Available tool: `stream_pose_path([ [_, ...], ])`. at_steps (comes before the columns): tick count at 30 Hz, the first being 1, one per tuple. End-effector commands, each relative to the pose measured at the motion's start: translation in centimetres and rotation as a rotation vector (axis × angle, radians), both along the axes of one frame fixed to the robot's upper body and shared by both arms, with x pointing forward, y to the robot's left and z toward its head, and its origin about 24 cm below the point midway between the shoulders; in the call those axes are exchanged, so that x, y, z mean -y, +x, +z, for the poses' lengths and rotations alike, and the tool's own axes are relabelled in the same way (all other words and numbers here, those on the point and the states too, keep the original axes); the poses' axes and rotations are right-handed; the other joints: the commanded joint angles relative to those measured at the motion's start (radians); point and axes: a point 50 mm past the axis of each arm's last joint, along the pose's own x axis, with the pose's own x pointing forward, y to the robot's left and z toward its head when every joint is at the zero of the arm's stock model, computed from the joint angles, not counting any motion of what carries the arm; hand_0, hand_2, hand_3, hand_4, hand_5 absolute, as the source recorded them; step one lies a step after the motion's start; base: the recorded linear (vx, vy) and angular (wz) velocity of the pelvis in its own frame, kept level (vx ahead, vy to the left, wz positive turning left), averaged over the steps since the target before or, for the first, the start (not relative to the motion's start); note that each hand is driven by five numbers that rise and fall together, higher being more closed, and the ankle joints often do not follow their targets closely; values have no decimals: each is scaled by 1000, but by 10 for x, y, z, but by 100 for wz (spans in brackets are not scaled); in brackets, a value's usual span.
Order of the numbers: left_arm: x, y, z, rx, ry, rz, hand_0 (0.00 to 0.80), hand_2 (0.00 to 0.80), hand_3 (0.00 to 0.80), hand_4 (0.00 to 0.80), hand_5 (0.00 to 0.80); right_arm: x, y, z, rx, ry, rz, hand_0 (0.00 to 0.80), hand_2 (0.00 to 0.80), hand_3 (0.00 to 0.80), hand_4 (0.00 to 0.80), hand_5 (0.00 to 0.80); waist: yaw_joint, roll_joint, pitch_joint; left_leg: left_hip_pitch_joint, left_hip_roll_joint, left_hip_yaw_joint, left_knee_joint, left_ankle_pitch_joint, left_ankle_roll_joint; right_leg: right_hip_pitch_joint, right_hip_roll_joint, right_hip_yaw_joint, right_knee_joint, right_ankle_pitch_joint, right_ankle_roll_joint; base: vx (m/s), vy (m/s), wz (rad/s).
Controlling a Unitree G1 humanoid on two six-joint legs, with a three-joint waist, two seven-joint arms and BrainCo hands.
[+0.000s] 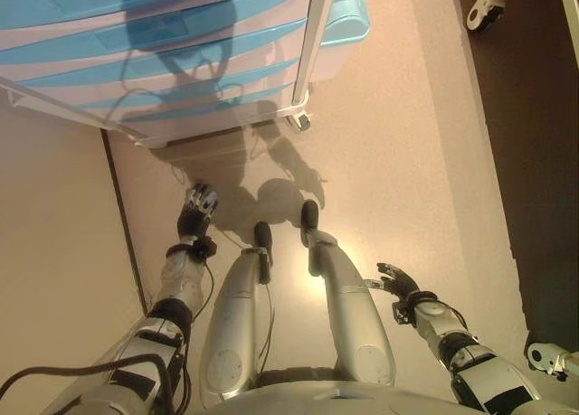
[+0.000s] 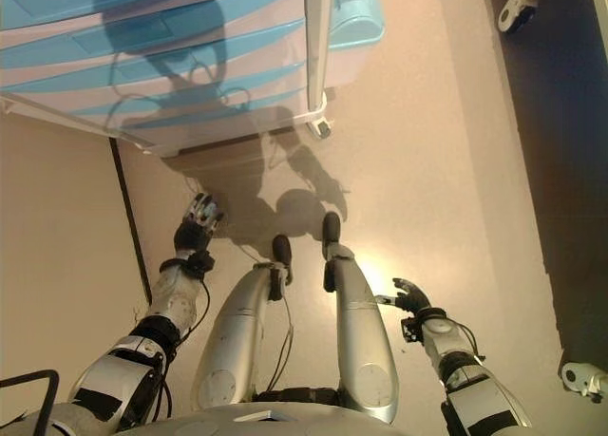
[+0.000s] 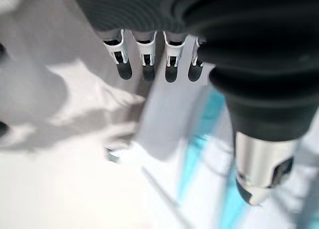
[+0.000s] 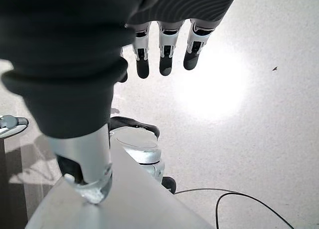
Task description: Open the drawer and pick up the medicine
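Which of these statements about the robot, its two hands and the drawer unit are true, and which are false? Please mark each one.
1. The left hand holds the medicine. False: its fingers are relaxed and hold nothing; no medicine shows in any view.
2. The drawer unit has white and blue fronts. True.
3. One drawer is pulled far out. False: all fronts that show sit flush, none drawn out.
4. The right hand hangs low beside the robot, apart from the drawer unit. True.
5. The right hand is closed round a drawer handle. False: it is open above the bare floor.
6. The left hand is nearer to the drawer unit than the right hand. True.
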Motion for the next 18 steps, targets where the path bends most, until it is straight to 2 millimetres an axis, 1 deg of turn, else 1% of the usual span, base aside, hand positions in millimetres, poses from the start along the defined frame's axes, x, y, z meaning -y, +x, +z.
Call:
stream_pose_path([
  [1,-22,-5,21,200,-108,62,0,0,0,0,0,3,-21,-8,-13,42,-22,0,0,0,0,0,1,14,-41,-45,-5,-12,-23,53,-14,21,-5,-7,77,-47,45,29,-6,-17],
  [6,-35,5,55,429,-240,57,0,0,0,0,0,0,-29,-12,-25,50,-16,0,0,0,0,0,-10,-7,-38,-63,3,2,13,29,-5,19,2,6,52,-24,49,12,-8,-10],
  [9,-41,10,80,577,-298,46,0,0,0,0,0,-2,-34,-16,-42,45,1,0,0,0,0,0,-13,-20,-38,-71,10,8,32,14,-1,19,7,13,47,-19,50,3,-17,-5],
  [12,-43,19,105,683,-306,16,0,0,0,0,0,-5,-36,-17,-51,46,11,0,0,0,0,0,-18,-27,-36,-79,14,11,49,4,1,20,11,19,46,-18,50,-7,-12,-17],
  [15,-45,28,128,730,-247,-5,0,0,0,0,0,-6,-37,-18,-55,56,24,0,0,0,0,0,-21,-31,-39,-84,16,12,59,-1,3,20,13,21,50,-18,52,1,-12,-12],
  [18,-48,36,152,796,-239,-38,0,0,0,0,0,-11,-37,-19,-53,66,36,0,0,0,0,0,-26,-38,-38,-85,19,16,66,-8,4,22,15,21,52,-20,54,2,-6,-1],
])
